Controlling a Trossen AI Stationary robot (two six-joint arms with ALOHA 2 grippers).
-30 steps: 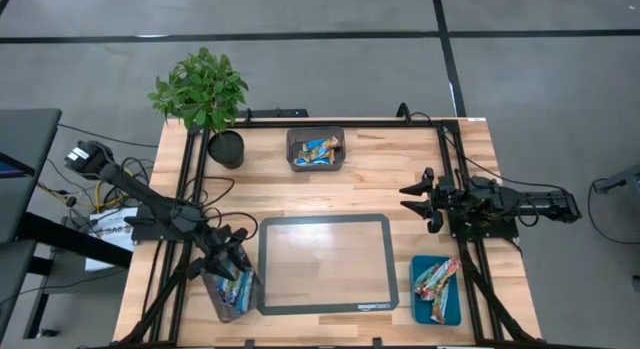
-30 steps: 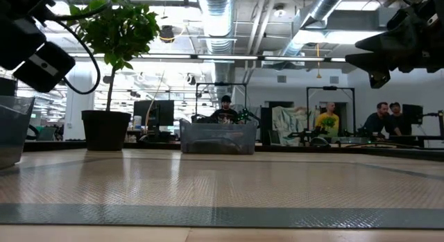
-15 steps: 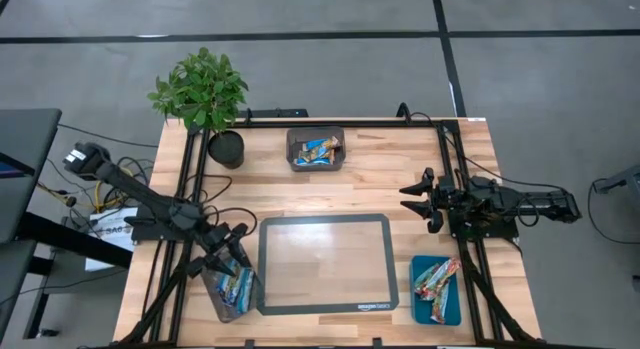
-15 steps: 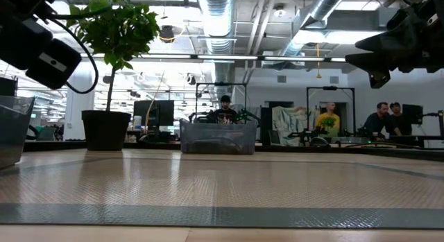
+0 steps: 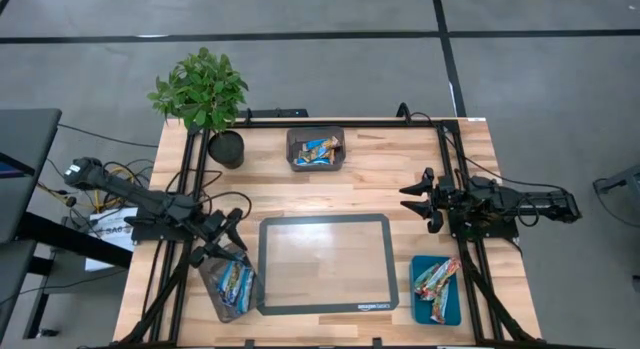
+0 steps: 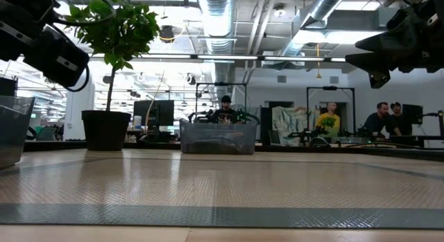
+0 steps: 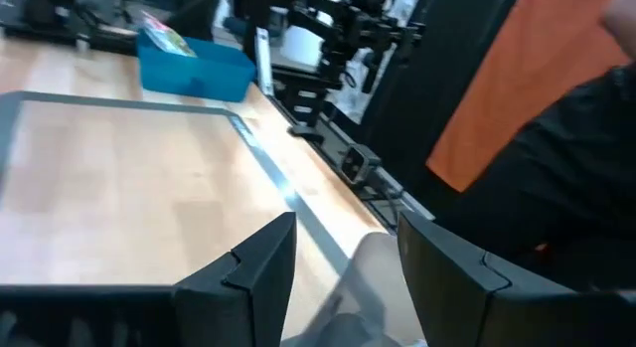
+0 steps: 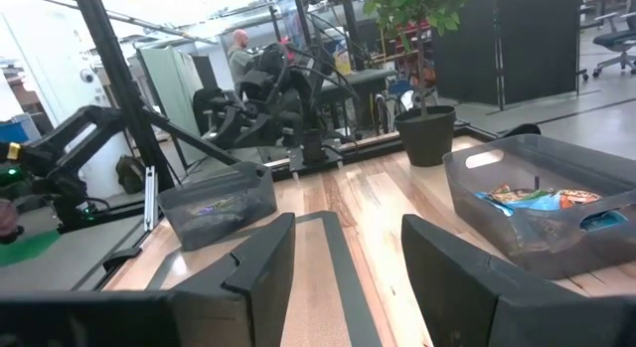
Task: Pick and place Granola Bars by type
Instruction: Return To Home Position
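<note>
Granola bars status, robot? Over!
Left gripper open, empty, beside near bin. Right gripper open, empty, right edge. Granola bars in near bin, far bin, teal tray. Nothing blocking.

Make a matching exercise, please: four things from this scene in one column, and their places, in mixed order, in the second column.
Things:
1. teal tray
2. large flat tray
3. potted plant
4. left gripper

Places:
A. middle of the table, nothing on it
B. a table corner
C. at the edge of a grey bin holding Granola Bars
D. beside the right arm

Pairs: 1-D, 2-A, 3-B, 4-C.
</note>
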